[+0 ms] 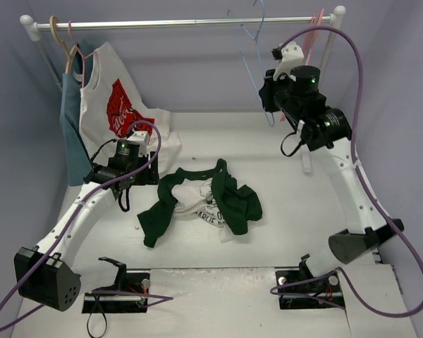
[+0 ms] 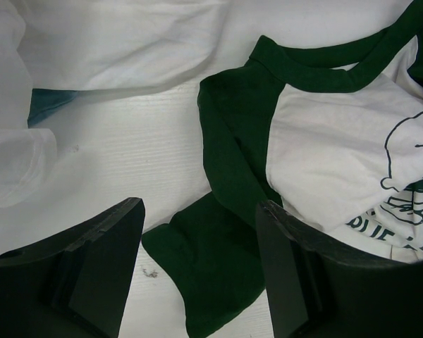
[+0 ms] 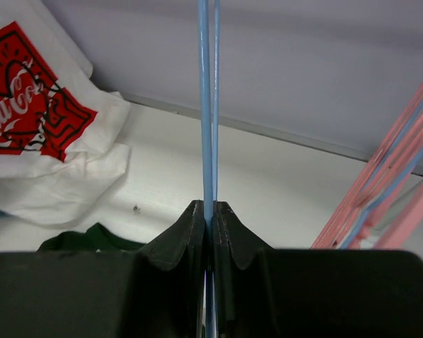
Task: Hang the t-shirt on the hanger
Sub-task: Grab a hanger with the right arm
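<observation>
The t-shirt (image 1: 197,201), white with dark green sleeves and collar, lies crumpled on the white table in the middle. My left gripper (image 1: 144,176) hovers at its left edge. In the left wrist view this gripper (image 2: 197,211) is open, with a green sleeve (image 2: 218,282) on the table below and between its fingers, and the printed chest (image 2: 338,141) is to the right. The light blue wire hanger (image 1: 252,42) is lifted off the rail at the back right. My right gripper (image 1: 266,93) is raised to it and shut on the hanger's thin blue wire (image 3: 208,105), which is pinched between the fingertips (image 3: 209,208).
A metal rail (image 1: 183,22) spans the back. On its left hang a white shirt with a red graphic (image 1: 116,105), a blue-grey garment (image 1: 70,127) and a tan wooden hanger (image 1: 70,56). Pink hangers (image 3: 381,204) hang just right of my right gripper.
</observation>
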Controlling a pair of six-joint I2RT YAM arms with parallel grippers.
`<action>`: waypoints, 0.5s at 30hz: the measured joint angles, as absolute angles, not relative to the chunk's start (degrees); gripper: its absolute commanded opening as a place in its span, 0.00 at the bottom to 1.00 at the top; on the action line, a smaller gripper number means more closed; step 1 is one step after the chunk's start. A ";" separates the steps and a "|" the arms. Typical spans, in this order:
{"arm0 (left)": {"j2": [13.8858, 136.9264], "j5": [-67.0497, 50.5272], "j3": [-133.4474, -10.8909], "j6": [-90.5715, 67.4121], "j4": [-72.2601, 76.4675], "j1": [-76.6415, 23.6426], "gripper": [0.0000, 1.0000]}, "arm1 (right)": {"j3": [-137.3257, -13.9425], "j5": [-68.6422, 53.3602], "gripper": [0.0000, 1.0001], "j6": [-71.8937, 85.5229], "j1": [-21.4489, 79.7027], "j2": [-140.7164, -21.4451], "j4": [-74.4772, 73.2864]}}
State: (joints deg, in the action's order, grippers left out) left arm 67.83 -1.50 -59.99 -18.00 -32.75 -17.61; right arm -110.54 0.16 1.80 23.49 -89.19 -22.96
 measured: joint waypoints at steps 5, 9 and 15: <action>67.83 -1.52 -59.99 -18.90 -32.64 -17.61 0.64 | -99.46 -0.95 0.00 2.17 25.71 -78.78 -22.31; 68.73 -2.24 -60.20 -21.91 -32.36 -18.39 0.64 | -87.42 -1.54 0.00 3.51 29.74 -70.85 -22.09; 75.22 -1.23 -60.58 -29.30 -28.93 -22.44 0.64 | -72.16 -3.51 0.00 5.82 32.77 -62.43 -24.16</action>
State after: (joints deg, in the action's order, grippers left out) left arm 75.22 -1.23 -60.58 -29.30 -28.93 -22.44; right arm -72.16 -3.51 5.82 32.77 -62.43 -24.16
